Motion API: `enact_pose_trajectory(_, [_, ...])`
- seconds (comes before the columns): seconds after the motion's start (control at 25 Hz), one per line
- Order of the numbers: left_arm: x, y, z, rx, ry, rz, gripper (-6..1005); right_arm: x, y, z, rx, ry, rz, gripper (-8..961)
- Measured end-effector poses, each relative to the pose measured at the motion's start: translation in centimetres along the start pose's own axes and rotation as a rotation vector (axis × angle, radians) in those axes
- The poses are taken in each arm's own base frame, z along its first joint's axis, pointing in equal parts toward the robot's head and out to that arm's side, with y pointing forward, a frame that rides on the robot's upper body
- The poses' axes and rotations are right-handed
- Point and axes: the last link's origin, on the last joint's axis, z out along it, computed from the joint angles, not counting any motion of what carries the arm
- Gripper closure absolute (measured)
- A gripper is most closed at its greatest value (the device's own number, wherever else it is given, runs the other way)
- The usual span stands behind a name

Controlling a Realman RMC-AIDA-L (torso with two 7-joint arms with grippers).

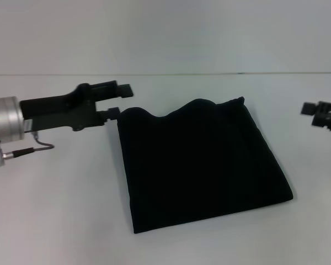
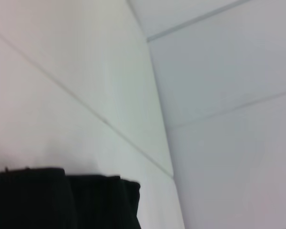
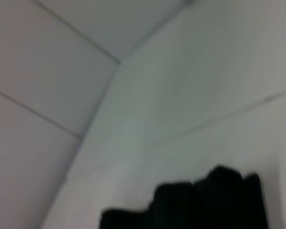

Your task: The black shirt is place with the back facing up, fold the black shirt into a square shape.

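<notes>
Found the left gripper (image 1: pixel 118 100) stretched well above the table (image 1: pixel 60 221), fingers spread wide with bare white surface showing between them. Held nothing. Noted the lower finger (image 1: pixel 112 112) well above the nearest corner of the shirt (image 1: pixel 201 165); noted the upper finger (image 1: pixel 123 88) apart from the cloth, pointing past that corner.

Found the right gripper (image 1: pixel 323 116) well apart from the shirt's opposite side, only partly in view at the picture's edge. Could not tell whether open or closed. Held nothing visible.

Saw the shirt lying flat between the two grippers and below them, folded into a rough square. Showed plain black cloth only, matte and soft, no print on the upper face. Kept three sides fairly straight; ran wavy along the edge nearest the left gripper's level, with two rounded humps and a small peak at the corner toward the right gripper. Hinted at stacked layers along the side facing the right gripper.

Caught a strip of the black cloth (image 2: pixel 62 200) in the left wrist view, in lapped folds against pale, smooth surface. Caught a lumpy black outline of the same cloth (image 3: pixel 205 205) in the right wrist view, blurred.
</notes>
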Motion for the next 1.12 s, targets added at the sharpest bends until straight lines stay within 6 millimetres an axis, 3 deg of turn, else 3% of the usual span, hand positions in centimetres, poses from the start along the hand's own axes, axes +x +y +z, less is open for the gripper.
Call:
enact_pose_trajectory(0.28, [0.2,-0.4,-0.8,0.016,0.026,0.022,214,-2.2,2.6,5.8,0.184,0.252,-0.164,164])
enact_pose_trajectory(0.52, [0.0,-0.7,-0.9,0.023,0.038,0.040,214,-1.8,4.1,10.0,0.263,0.330,-0.346,165])
enact_pose_trajectory(0.76, [-0.1,-1.0,-1.0,0.026,0.051,0.039,214,-0.5,4.7,12.2,0.274,0.330,-0.396,165])
enact_pose_trajectory(1.12, [-0.1,-1.1,-0.6,0.036,0.060,0.037,214,0.9,4.6,13.8,0.277,0.323,-0.396,164])
